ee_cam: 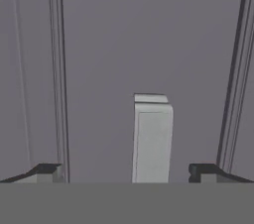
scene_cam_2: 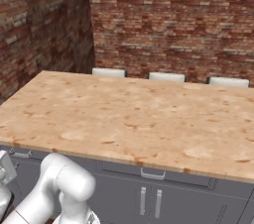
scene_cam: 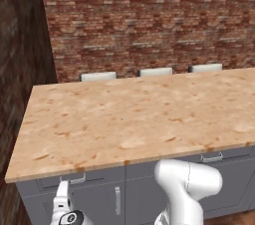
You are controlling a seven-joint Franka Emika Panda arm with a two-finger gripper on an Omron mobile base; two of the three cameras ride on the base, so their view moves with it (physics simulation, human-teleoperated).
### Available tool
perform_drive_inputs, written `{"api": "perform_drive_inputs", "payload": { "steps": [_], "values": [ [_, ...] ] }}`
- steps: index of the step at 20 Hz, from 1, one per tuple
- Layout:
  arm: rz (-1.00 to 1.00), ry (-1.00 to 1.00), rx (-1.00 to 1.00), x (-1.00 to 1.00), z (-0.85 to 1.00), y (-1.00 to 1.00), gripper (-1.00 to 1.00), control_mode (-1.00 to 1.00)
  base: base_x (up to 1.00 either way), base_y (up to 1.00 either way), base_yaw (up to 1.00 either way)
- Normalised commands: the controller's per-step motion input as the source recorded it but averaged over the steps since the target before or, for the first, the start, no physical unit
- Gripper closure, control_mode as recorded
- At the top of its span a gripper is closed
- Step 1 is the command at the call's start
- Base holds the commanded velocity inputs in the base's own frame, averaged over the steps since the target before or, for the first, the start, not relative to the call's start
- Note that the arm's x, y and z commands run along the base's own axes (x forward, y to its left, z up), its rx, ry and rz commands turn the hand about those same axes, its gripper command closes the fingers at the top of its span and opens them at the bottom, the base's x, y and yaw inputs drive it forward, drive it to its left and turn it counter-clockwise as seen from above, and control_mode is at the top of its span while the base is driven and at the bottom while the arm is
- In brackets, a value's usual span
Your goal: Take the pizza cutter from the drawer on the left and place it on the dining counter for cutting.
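Both fingertips (ee_cam: 47, 171) stand wide apart, so I read my gripper (ee_cam: 126, 172) as open, facing the drawer (ee_cam: 144, 44) handle (ee_cam: 151, 139).

One counter, three seat backs, two drawers, three door handles

A single dining counter (scene_cam: 134, 119) lies above the gripper (ee_cam: 127, 171), which has two dark fingertips (ee_cam: 47, 171). Three pale seat backs (scene_cam: 98, 76) line the far edge beyond it. Two drawers: one drawer (scene_cam: 50, 183) at the gripper, a second drawer (scene_cam_2: 124, 169) to its right. Three vertical door handles: one door handle (scene_cam: 117, 200) just right of the gripper, a pair of handles (scene_cam_2: 143, 200) farther right.
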Motion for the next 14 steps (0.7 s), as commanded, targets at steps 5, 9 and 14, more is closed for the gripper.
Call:
{"api": "perform_drive_inputs", "payload": {
  "steps": [5,9,14],
  "values": [
    [0.00,0.00,0.00,0.12,-0.04,-0.29,-1.00,-1.00,0.00,0.00,0.00],
    [0.00,0.00,0.01,0.13,0.00,-0.29,-1.00,-1.00,0.00,0.00,0.00],
    [0.00,0.00,0.00,0.26,0.00,-0.06,-1.00,-1.00,0.00,0.00,0.00]
  ]
}}
